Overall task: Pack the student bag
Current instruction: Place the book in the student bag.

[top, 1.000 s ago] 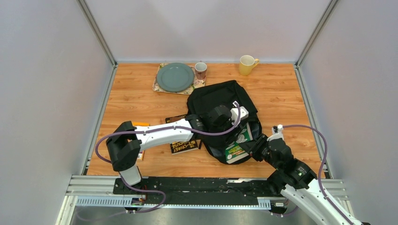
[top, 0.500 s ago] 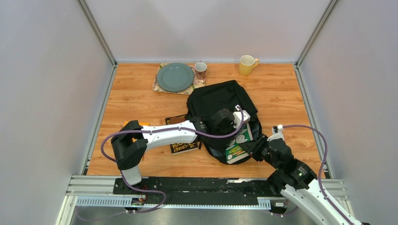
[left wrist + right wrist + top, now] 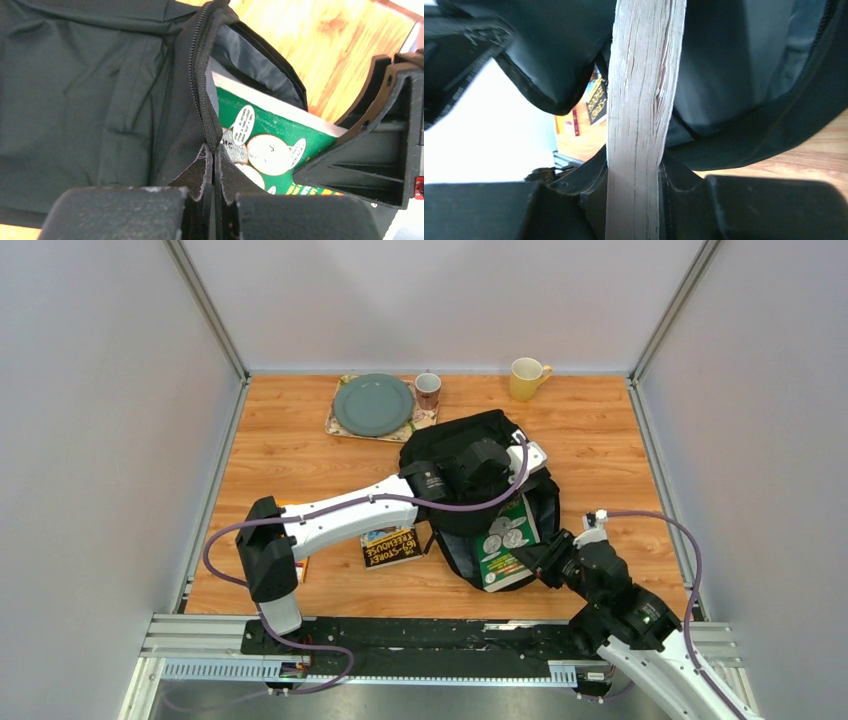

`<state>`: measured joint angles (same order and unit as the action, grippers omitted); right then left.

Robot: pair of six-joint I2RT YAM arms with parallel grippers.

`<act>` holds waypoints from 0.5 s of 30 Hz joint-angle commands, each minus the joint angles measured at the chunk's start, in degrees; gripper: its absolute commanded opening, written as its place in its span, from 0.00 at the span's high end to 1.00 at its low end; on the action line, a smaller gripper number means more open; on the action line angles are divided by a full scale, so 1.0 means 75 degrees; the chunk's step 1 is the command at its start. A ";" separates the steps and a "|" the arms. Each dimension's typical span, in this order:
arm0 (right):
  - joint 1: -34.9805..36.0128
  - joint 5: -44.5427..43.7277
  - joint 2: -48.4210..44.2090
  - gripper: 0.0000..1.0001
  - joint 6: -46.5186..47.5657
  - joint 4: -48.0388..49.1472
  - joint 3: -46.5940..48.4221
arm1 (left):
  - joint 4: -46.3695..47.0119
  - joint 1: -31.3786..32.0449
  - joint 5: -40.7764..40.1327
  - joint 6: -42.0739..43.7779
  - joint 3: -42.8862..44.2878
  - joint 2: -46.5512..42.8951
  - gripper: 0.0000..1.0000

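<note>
The student bag (image 3: 452, 452) is a big black backpack lying mid-table, its zippered mouth facing the near right. My left gripper (image 3: 522, 478) reaches over it and is shut on the zipper edge (image 3: 202, 100) of the mouth, the jaws pressed together (image 3: 214, 161) around the fabric. A green book (image 3: 505, 542) pokes out of the mouth, its cover (image 3: 272, 142) showing white circles. My right gripper (image 3: 547, 560) is shut on the book's near end. The page edge (image 3: 644, 90) runs up between the fingers (image 3: 634, 175) into the bag's dark inside (image 3: 744, 75).
A second book (image 3: 388, 545) lies left of the bag, under my left arm, with an orange thing (image 3: 300, 565) further left. At the back stand a green plate (image 3: 373, 404) on a mat, a small mug (image 3: 428, 390) and a yellow mug (image 3: 526, 378).
My left gripper has shut on the bag's zipper edge and drawn it up. More of the green book's cover shows. The right gripper keeps its hold.
</note>
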<state>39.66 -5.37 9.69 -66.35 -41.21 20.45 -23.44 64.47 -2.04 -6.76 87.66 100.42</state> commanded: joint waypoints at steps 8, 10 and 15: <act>-0.0014 0.1442 -0.1140 1.00 -0.1886 0.2282 -0.0838 | -0.1176 0.0076 -0.0840 0.1264 0.1637 -0.0217 1.00; -0.0003 0.1582 -0.1129 1.00 -0.2578 0.2994 -0.1166 | -0.0838 0.0181 -0.1016 0.1533 0.1415 -0.0392 1.00; -0.0014 0.1315 -0.0766 1.00 -0.3200 0.4135 -0.1777 | -0.0286 0.0521 -0.1602 0.2084 0.1087 -0.0791 1.00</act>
<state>39.62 4.73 2.70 -83.24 -25.12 7.35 -31.92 66.02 -9.76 3.14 96.66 100.16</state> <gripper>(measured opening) 0.290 0.010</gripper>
